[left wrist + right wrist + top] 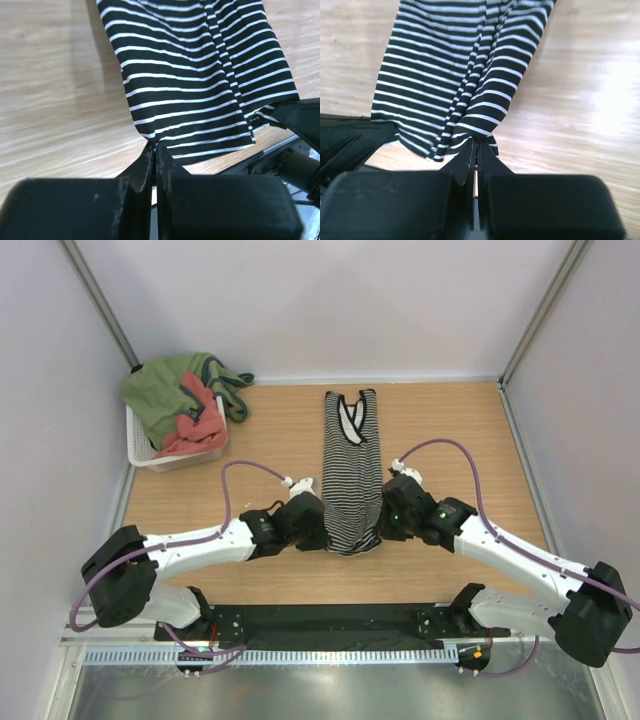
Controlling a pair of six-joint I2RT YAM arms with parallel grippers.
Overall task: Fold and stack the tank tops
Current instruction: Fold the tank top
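Note:
A black-and-white striped tank top [352, 475] lies folded lengthwise into a narrow strip down the middle of the wooden table, neck at the far end. My left gripper [322, 527] is shut on its near left hem corner [150, 142]. My right gripper [383, 524] is shut on the near right hem corner [487, 136]. Both pinch cloth well above the tabletop. The salmon-red tank top [193, 432] lies bunched in the white basket [140, 446] at the far left.
The white basket stands against the left wall with a green garment [165, 390] heaped over it. Grey walls close in the table on three sides. The black base rail [330, 625] runs along the near edge.

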